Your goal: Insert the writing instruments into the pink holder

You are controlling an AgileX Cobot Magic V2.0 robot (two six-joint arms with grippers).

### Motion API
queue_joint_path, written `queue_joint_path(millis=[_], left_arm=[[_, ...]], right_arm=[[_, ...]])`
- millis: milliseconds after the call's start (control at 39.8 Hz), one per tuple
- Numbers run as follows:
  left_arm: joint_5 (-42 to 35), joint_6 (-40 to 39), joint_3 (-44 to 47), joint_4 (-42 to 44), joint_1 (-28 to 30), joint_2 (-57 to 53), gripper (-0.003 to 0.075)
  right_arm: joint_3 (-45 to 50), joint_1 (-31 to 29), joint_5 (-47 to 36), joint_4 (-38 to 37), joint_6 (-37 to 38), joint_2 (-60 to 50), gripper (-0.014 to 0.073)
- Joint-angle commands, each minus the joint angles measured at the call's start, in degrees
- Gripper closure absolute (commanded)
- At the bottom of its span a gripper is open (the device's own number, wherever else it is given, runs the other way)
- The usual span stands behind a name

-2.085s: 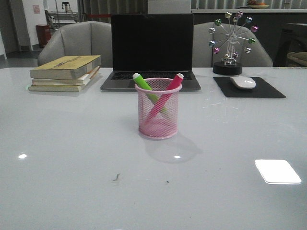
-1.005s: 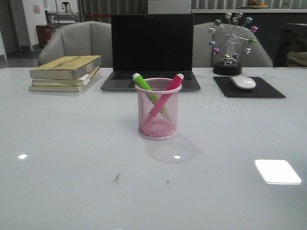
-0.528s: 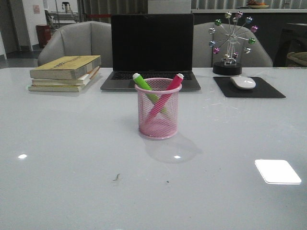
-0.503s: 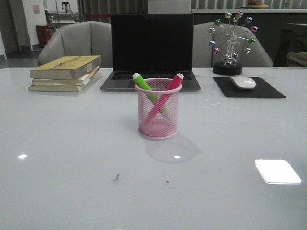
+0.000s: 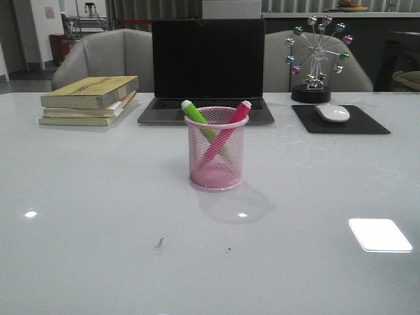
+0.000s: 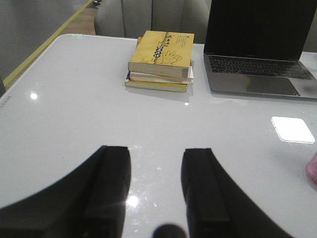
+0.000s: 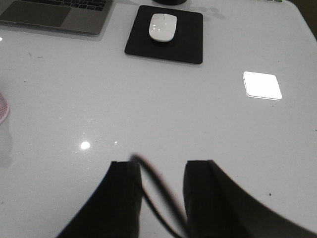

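Note:
The pink holder (image 5: pixel 216 149), a wire-mesh cup, stands upright in the middle of the table in the front view. Inside it the lime green marker (image 5: pixel 197 117) leans left and the hot pink marker (image 5: pixel 233 118) leans right; they cross, with both tips above the rim. No arm shows in the front view. In the left wrist view my left gripper (image 6: pixel 156 153) hangs open over bare table, and a pink sliver of the holder (image 6: pixel 313 171) shows at the frame's edge. My right gripper (image 7: pixel 162 166) is open too, nothing held, with a thin dark cable looping between its fingers.
An open laptop (image 5: pixel 207 69) stands behind the holder. A stack of books (image 5: pixel 88 100) lies at the back left. A white mouse (image 5: pixel 333 113) on a black pad (image 5: pixel 341 121) and a ferris-wheel ornament (image 5: pixel 317 58) are at the back right.

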Motion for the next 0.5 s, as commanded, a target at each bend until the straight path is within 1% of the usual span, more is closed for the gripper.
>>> queue_joint_path(millis=[0, 201, 276, 352, 477], left_arm=[[-4.86, -0.20, -1.73, -0.49, 0.14, 0.15, 0.0379], [-4.86, -0.20, -1.73, -0.49, 0.14, 0.15, 0.0379], [-4.86, -0.20, -1.73, -0.49, 0.14, 0.15, 0.0379], [-4.86, -0.20, -1.73, -0.49, 0.14, 0.15, 0.0379], [-4.86, -0.20, -1.73, -0.49, 0.14, 0.15, 0.0379]], right_arm=[[-1.68, -0.26, -4.52, -0.33, -0.55, -0.43, 0.0242], [-1.68, -0.26, -4.54, -0.33, -0.55, -0.43, 0.0243], [-1.68, -0.26, -4.49, -0.33, -0.55, -0.43, 0.0263], [-1.68, -0.26, -4.55, -0.33, -0.55, -0.43, 0.0321], [-1.68, -0.26, -4.55, -0.28, -0.55, -0.50, 0.0443]])
